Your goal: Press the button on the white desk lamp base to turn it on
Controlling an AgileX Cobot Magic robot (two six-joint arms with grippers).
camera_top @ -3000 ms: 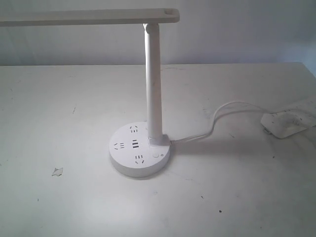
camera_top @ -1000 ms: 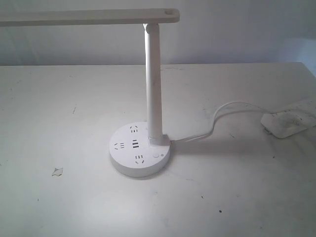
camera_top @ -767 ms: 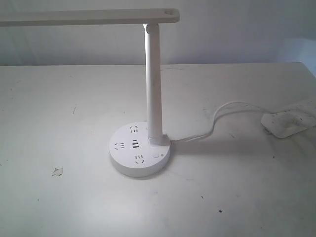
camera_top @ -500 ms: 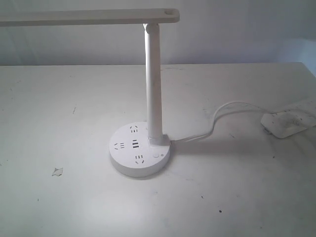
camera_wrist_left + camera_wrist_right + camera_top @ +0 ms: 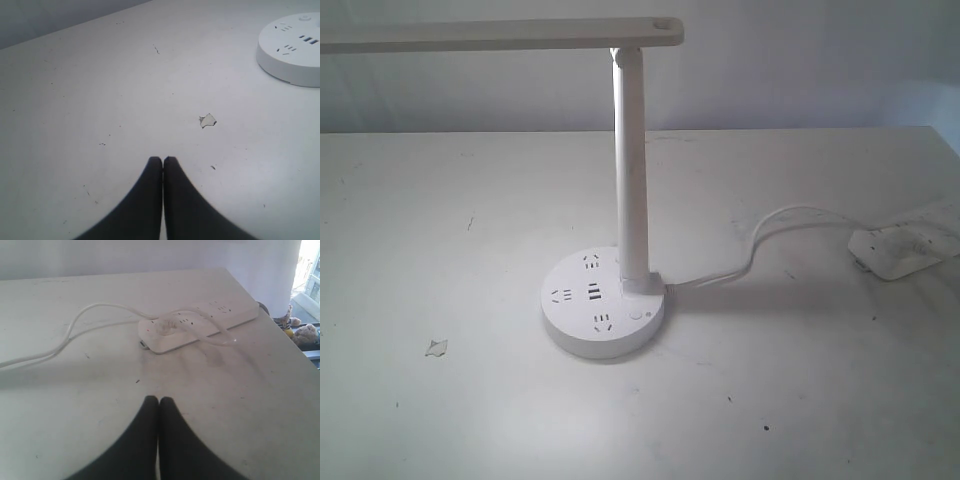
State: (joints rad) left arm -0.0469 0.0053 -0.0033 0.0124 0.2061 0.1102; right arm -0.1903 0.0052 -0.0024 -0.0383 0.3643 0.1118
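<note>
The white desk lamp base is a flat round disc with socket holes and USB slots, set mid-table with a tall white pole rising from it. Its small round button lies flush near the disc's front right edge. Part of the base shows in the left wrist view, far from my left gripper, which is shut with nothing in it. My right gripper is shut too, over bare table short of the power strip. Neither gripper appears in the exterior view.
A white power strip with a plug and looping white cable lies at the table's right side, near the edge. The lamp's long flat head stretches left overhead. A small chip mark marks the table surface.
</note>
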